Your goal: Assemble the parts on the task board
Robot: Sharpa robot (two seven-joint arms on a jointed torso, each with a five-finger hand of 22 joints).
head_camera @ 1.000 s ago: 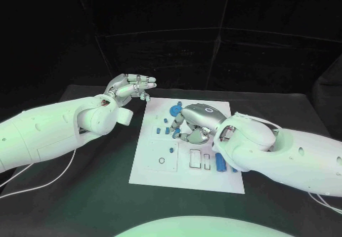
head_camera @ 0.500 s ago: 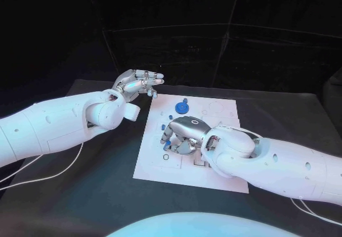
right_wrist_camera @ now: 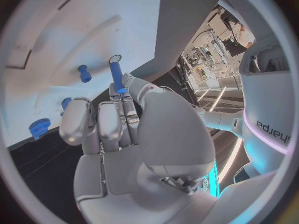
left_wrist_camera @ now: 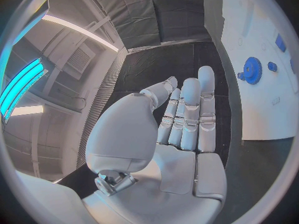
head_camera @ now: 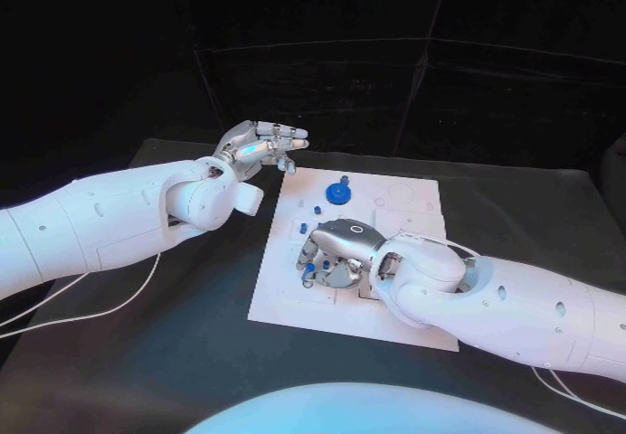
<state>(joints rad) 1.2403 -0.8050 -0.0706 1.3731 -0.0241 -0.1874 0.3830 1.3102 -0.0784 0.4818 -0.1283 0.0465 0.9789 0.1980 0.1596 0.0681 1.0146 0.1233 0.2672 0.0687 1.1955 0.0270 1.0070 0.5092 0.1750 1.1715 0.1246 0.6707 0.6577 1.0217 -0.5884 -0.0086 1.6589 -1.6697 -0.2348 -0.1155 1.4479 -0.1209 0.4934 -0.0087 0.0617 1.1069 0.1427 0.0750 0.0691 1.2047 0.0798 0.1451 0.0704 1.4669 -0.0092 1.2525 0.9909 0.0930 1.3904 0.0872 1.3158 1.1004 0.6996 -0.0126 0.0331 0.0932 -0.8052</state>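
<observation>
The white task board (head_camera: 398, 206) lies in the middle of the black table. My right hand (head_camera: 336, 258) hovers low over the board's left-middle area and pinches a long blue peg (right_wrist_camera: 116, 75) at its fingertips; the peg's tip points at the board. A blue gear (head_camera: 338, 193) stands near the board's far edge, also seen as the gear (left_wrist_camera: 252, 70) in the left wrist view. Small blue pieces (head_camera: 317, 212) lie close to it. My left hand (head_camera: 268, 145) is raised beyond the board's far left corner, fingers straight and side by side, holding nothing.
More small blue pieces (right_wrist_camera: 84, 73) sit on the board near my right hand's fingers. Outlined slots mark the board's near part (head_camera: 392, 316). White cables (head_camera: 79, 312) trail on the table at the left.
My right hand has moved from the board's middle toward its left side and nearer part, lowering over it with the peg. My left hand stays raised at the far left.
</observation>
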